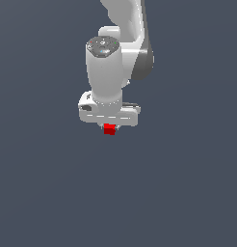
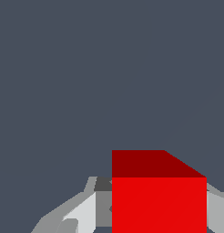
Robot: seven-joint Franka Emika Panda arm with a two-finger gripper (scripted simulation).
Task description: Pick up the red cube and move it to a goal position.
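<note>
- The red cube filled the nearest part of the wrist view, seated between the pale fingers of the gripper; one finger showed on each flank of the cube, with no gap visible between pad and face
- The gripper was judged closed down to the cube's width and holding it; the contact faces themselves were hidden behind the cube, so grip depth could not be confirmed
- In the exterior view the cube sat directly under the white gripper, protruding just below the hand and much narrower than it
- The arm stood above the hand, wrist pointing downward, with the hand body roughly level
- Beyond the cube both views showed only a plain grey-blue ground; no counter edge, shadow or goal marker was visible, so height above any surface could not be told
- Assessment: the step in hand appeared to be the carry to the goal, with the pick itself apparently done
- Recommendation: the closing force should be held constant throughout the carry, as so small a cube offers little pad area and could slip or rotate
- Recommendation: the wrist should be kept vertical and the motion smooth, without abrupt turns
- Recommendation: the cube should be stopped at the goal and steadied before any release is considered
</note>
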